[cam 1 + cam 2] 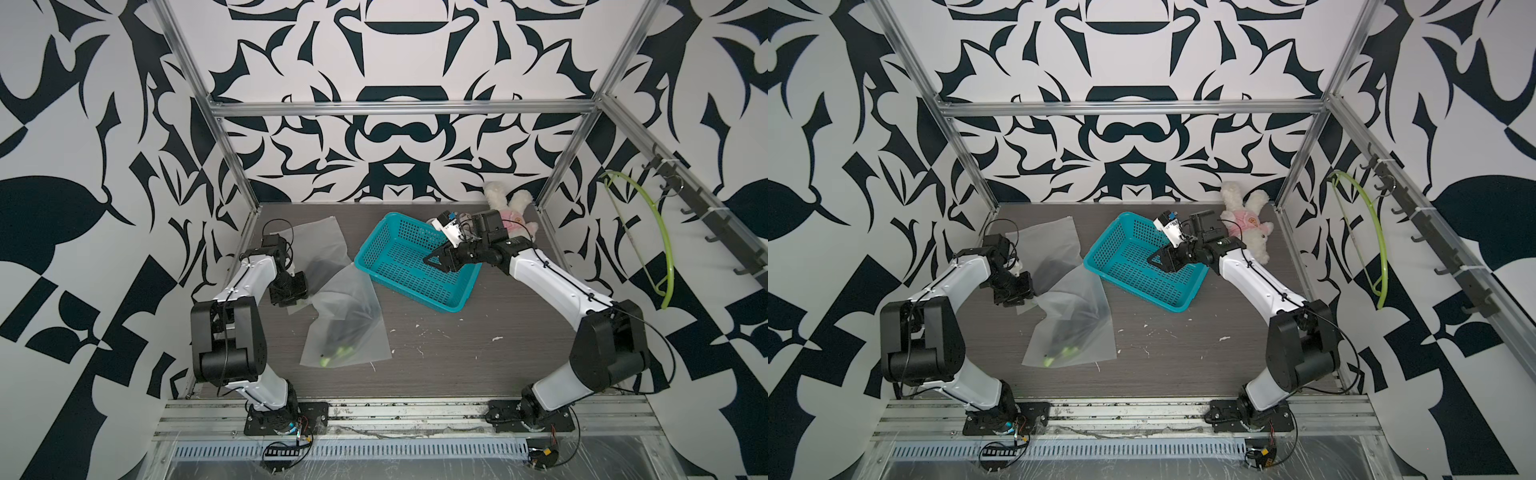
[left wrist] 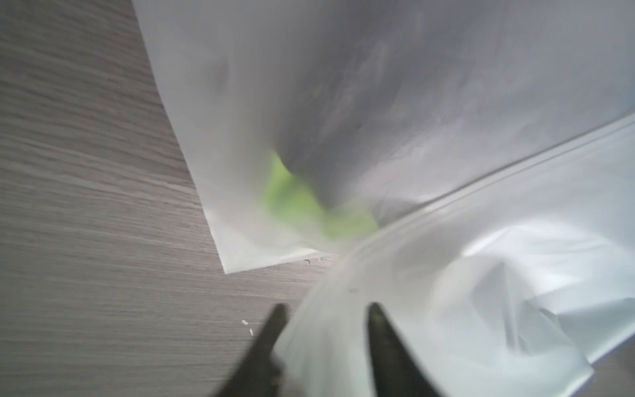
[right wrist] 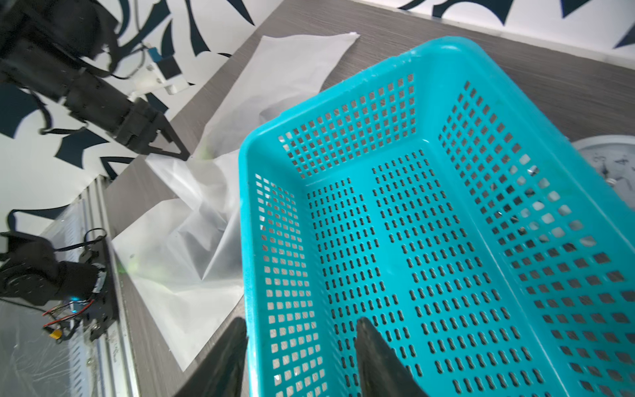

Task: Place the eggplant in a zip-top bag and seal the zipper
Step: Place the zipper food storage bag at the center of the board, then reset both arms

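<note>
Along the near edge of the table (image 1: pixel 478 353), white specks (image 1: pixel 494 338) dot the grey woodgrain right of centre. Left of centre lies a frosted zip-top bag (image 1: pixel 368 291) with the eggplant (image 1: pixel 347 328) inside, a dark body whose green stem end points toward the near edge. The bag's far end is crumpled, and its zipper track (image 2: pixel 515 161) crosses the left wrist view; whether it is sealed I cannot tell. The left gripper (image 2: pixel 326 311) sits at that crumpled end, jaws released and well apart, loose film between them. Beyond it, partly under the first, a 2nd bag (image 1: pixel 320 237) reaches toward the far left corner and shows a dark shape with a green patch. Near the far edge at centre stands a teal basket (image 1: pixel 374 243). The right gripper (image 3: pixel 300 324) hangs over it, jaws parted and grasping nothing. A plush rabbit (image 1: pixel 515 216) lies in the far right corner.
</note>
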Available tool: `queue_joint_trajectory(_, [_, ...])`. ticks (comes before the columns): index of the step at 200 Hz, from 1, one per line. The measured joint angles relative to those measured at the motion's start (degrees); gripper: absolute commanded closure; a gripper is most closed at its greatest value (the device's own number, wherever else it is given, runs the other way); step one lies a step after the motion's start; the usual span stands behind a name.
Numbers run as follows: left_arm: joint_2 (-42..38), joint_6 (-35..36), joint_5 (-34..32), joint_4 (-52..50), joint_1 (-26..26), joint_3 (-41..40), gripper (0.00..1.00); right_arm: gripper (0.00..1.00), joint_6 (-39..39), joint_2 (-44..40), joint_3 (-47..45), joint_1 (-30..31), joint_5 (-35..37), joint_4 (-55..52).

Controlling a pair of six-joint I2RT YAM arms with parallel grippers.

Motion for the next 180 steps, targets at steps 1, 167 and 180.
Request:
queue_joint_trajectory(1, [-0.20, 0.13, -0.04, 0.07, 0.00, 0.00, 0.32, 0.45, 0.04, -0.04, -0.11, 0.00, 0.20, 0.02])
queue_joint_trajectory(167, [-20.55, -1.53, -10.14, 37.07, 9.05, -15.87, 0.00, 0.00, 12.22, -17.05, -22.86, -14.27, 36.70, 16.13])
queue_joint_trajectory(180, [-22.82, -1.03, -11.56, 41.44, 9.07, -18.93, 0.00, 0.00, 13.53, -17.40, -25.62, -15.61, 39.71, 17.94])
